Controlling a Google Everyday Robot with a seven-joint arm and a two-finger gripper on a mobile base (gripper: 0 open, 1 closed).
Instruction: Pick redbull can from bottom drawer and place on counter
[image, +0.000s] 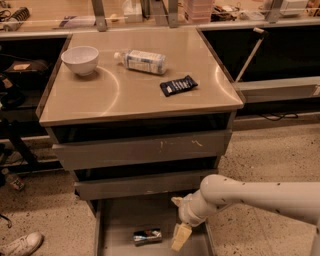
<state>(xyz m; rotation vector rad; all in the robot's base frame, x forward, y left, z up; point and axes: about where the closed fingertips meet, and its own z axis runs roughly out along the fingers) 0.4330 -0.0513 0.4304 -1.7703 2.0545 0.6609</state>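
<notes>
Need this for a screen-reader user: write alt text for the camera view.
The robot's end effector hangs in the open bottom drawer, beside the redbull can lying on its side. On the counter above sit a white bowl, a toppled clear bottle and a dark snack packet.

a beige-grey counter (150, 100) with faint curved marks is shown. on it are seen a white bowl (80, 59), a clear bottle (142, 61) with a white label, and a black packet (178, 85) with white print. the grey drawers (140, 150) below are marked with pale scratches. the bottom drawer (117, 222) is plain grey inside, and a dark blue and silver can (147, 236) is seen in it. just right of the can, a pale yellow gripper (180, 236) is carried on a cream arm (260, 192) dotted with black. the floor (265, 160) is speckled tan.
</notes>
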